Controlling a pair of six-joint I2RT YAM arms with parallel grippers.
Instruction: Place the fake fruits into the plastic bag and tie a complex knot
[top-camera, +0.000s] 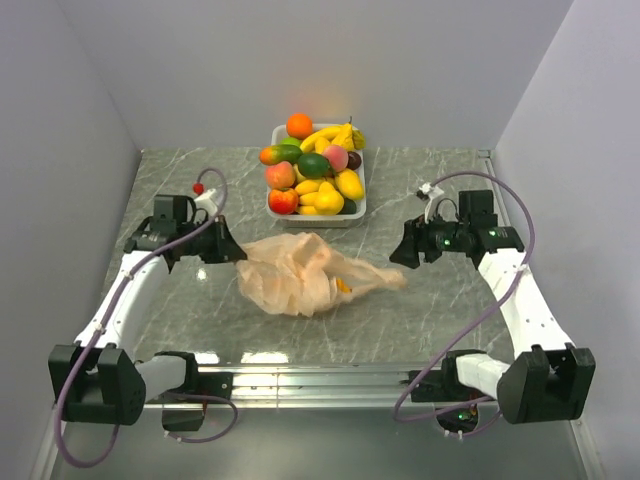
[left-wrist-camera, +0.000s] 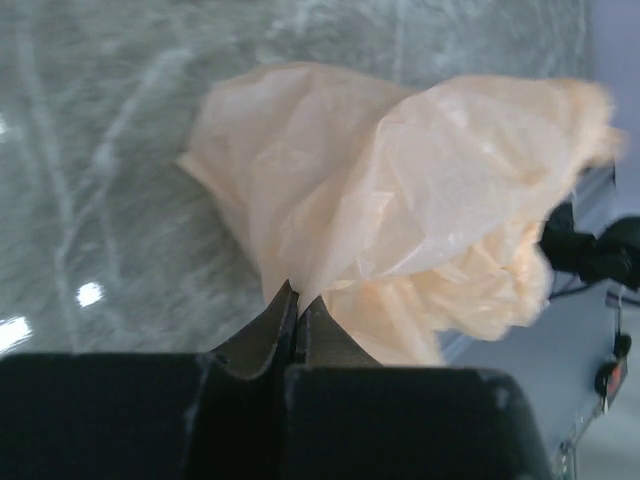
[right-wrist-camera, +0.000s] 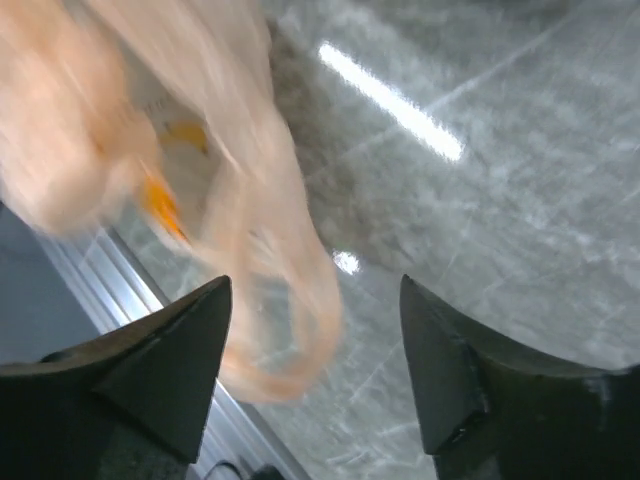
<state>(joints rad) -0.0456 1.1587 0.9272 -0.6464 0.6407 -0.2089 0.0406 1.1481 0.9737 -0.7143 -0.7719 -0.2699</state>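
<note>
Marble from above: the fake fruits (top-camera: 315, 170) sit heaped in the white tray (top-camera: 345, 215) at the far side of the table (top-camera: 450, 300). The plastic bag (top-camera: 295, 275) lies crumpled between my left gripper (top-camera: 236, 254) and right gripper (top-camera: 400, 255).

Left wrist: my fingers (left-wrist-camera: 268, 335) are pressed together, pinching the bag's edge.

Right wrist: my fingers (right-wrist-camera: 170, 370) stand apart, with a blurred handle loop (right-wrist-camera: 295, 335) of the bag between them.

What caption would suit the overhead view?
Crinkly peach plastic bag lies on grey marble table, glossy fake fruits piled in white rectangular tray.
</note>
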